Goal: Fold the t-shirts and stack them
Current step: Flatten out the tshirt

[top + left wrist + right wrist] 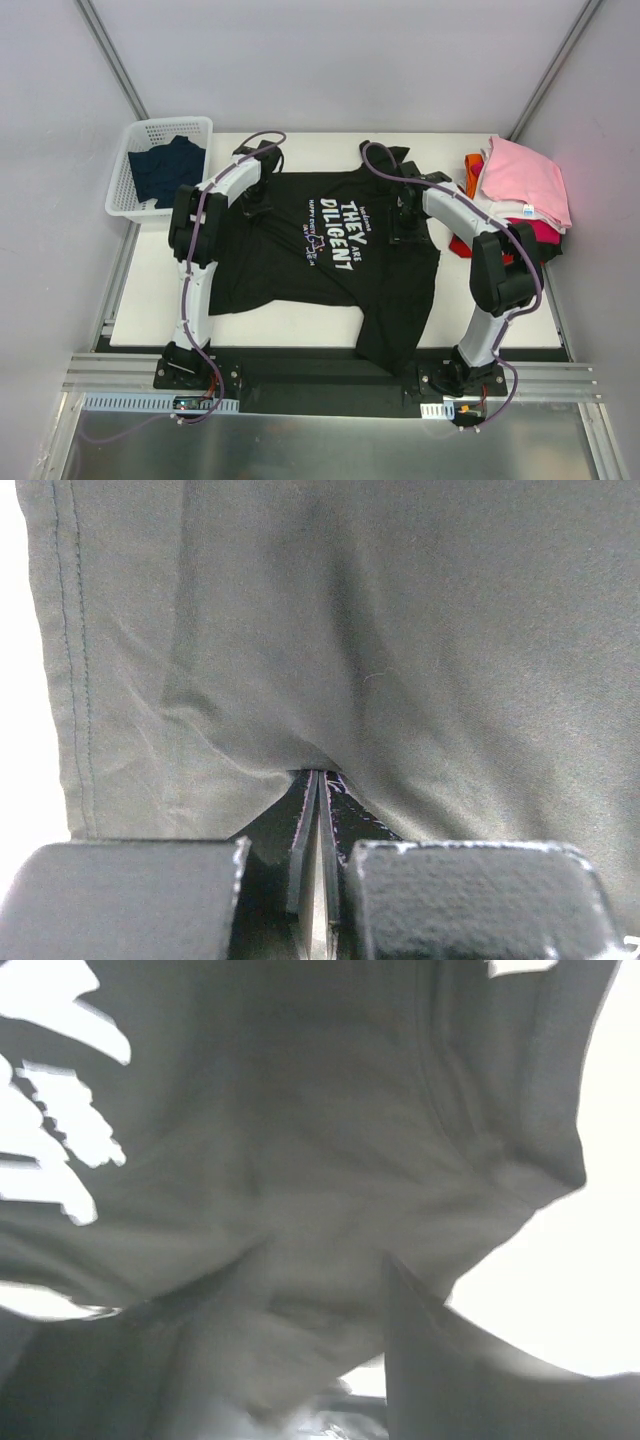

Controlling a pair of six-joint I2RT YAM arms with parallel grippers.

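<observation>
Left pincer is clamped shut, its two fingers pressed flat together, with a fold of the black t-shirt nipped at their tips. From above, this pincer sits at the shirt's far left corner.

The right pincer is over the shirt's far right part, just right of the white lettering. Its own camera is blurred, but its jaws stand partly apart, and dark cloth bunches between and beyond them. Whether the pads touch that cloth cannot be told.

The black t-shirt lies spread, print up, across the middle of the table, and its near right part hangs over the near edge.

At the far right lies a pile of shirts with a pink t-shirt on top. A dark navy one lies in the white basket at the far left.
</observation>
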